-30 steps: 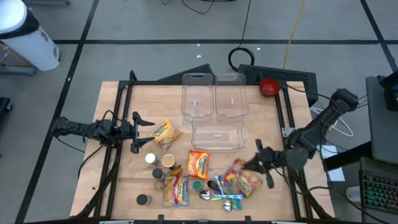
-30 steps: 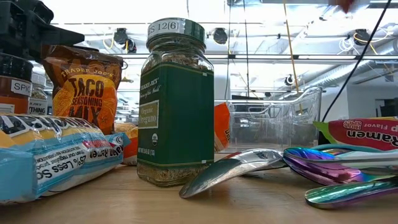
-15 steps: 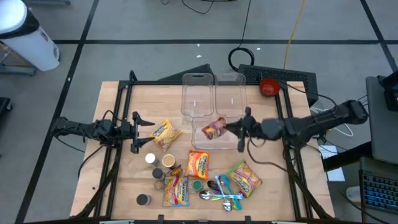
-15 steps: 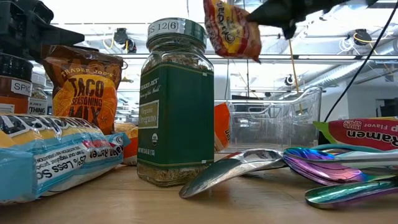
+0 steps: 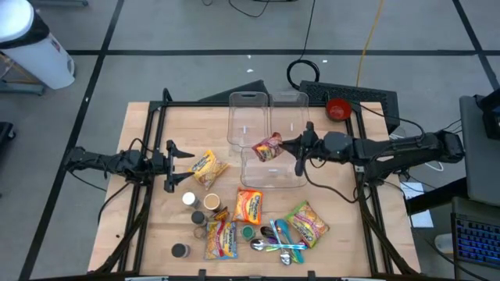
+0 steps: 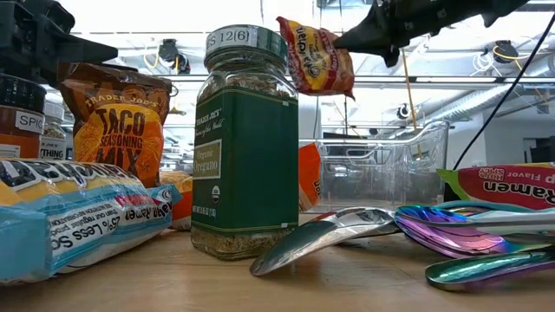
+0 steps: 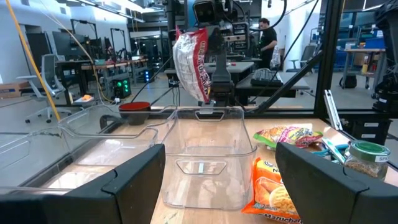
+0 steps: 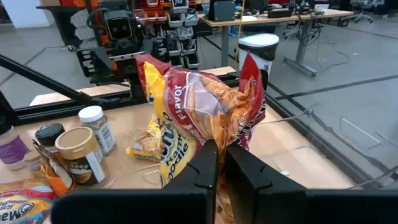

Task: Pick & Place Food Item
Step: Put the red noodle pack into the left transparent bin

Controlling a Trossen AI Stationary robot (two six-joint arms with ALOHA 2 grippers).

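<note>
My right gripper (image 5: pixel 291 145) is shut on a red and yellow noodle packet (image 5: pixel 267 147) and holds it in the air over the near clear bin (image 5: pixel 273 176), close to that bin's far edge. The packet also shows in the low view (image 6: pixel 315 57), the left wrist view (image 7: pixel 193 62) and the right wrist view (image 8: pixel 196 121). My left gripper (image 5: pixel 178 165) is open and empty at the table's left, next to a yellow noodle packet (image 5: pixel 205 166). My right gripper pinches an edge of the noodle packet (image 8: pixel 214 138) between its two fingers. The fingers come level from the table's right side. The packet is lifted clear and stands out crumpled beyond the fingertips, toward the table's left.
Two more clear bins (image 5: pixel 248 117) (image 5: pixel 290 119) stand at the far side. Noodle packets (image 5: pixel 249 205) (image 5: pixel 222 238) (image 5: pixel 306 222), spice jars (image 5: pixel 212 203), an oregano jar (image 6: pixel 244 143) and spoons (image 5: pixel 280 246) lie at the near side. A red bowl (image 5: pixel 337 108) sits at the far right.
My right gripper has taken a noodle packet from the table's near right, lifted it clear and carried it toward the far side and slightly left, over the near clear bin. In the last half second it has gone a little farther toward the far edge.
</note>
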